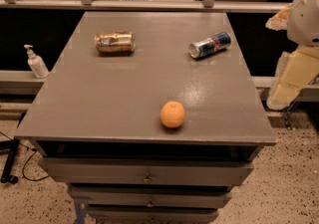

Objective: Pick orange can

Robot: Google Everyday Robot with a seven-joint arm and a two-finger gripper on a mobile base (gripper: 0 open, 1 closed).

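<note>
The orange can (115,42) lies on its side at the back left of the grey table top (124,98). It is shiny gold-orange with pale markings. My gripper (295,76) shows as pale cream parts at the right edge of the camera view. It hangs off the table's right side, far from the orange can and holding nothing that I can see.
A slimmer blue-and-silver can (210,45) lies on its side at the back right. A round orange fruit (172,114) sits near the front edge. A soap dispenser (36,62) stands on a ledge to the left. Drawers (147,173) are below the top.
</note>
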